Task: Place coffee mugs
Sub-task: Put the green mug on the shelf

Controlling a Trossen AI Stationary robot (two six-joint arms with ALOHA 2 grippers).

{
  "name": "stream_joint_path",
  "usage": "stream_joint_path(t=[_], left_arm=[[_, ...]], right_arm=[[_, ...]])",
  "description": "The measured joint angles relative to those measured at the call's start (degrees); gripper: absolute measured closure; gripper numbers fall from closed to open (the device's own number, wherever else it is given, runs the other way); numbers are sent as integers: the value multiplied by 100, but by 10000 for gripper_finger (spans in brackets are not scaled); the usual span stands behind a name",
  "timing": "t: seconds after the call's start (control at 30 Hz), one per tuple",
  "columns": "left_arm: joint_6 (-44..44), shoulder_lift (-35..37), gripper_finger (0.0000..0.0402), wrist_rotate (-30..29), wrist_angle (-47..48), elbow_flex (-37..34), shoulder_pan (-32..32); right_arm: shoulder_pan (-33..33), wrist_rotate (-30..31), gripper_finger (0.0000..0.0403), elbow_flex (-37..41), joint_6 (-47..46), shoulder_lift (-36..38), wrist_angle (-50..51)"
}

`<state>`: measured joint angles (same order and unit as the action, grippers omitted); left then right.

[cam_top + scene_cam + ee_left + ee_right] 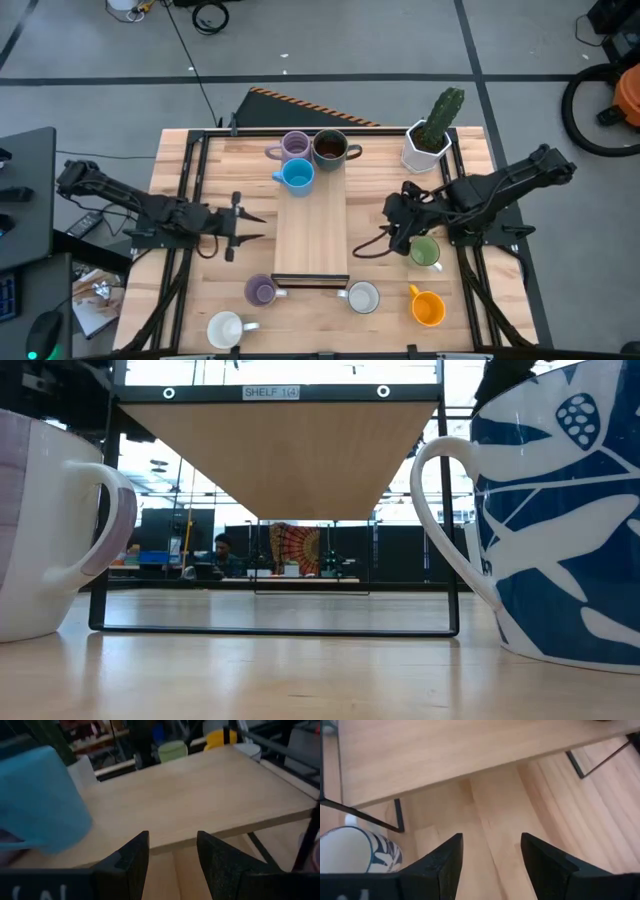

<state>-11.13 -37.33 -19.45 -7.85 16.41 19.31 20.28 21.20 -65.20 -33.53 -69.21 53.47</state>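
Observation:
A raised wooden shelf stands mid-table. On its far end stand a purple mug, a dark brown mug and a blue mug; the blue mug shows close in the left wrist view. On the table stand a green mug, an orange mug, a white mug with a blue pattern, a second purple mug and a white mug. My left gripper is open and empty, left of the shelf. My right gripper is open and empty, between the shelf and the green mug.
A white faceted pot with a green cactus stands at the table's far right. Black rails run along both table sides. The low view looks under the shelf, between the purple mug and the patterned mug. A person shows far behind.

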Motion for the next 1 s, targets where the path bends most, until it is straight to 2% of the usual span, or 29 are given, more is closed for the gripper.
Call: stream_joint_path(t=[0.27,0.43,0.57,0.8,1.0], left_arm=[[-583,825,230,-42,-624,-481,0],[-710,889,230,-157,-819,-601,-1],[-619,886,230,-152,-836,-599,-2],[-608,889,230,-154,-918,-597,-2],[-602,886,230,-154,-910,-597,-1]], right_arm=[[-83,-634,206,-78,-1059,-53,565],[31,-902,211,-391,-1446,-433,1346],[68,-1125,213,-414,-1360,-674,1734],[78,-2294,213,-414,-1451,-798,2361],[343,-2338,213,-414,-1929,-800,2473]])
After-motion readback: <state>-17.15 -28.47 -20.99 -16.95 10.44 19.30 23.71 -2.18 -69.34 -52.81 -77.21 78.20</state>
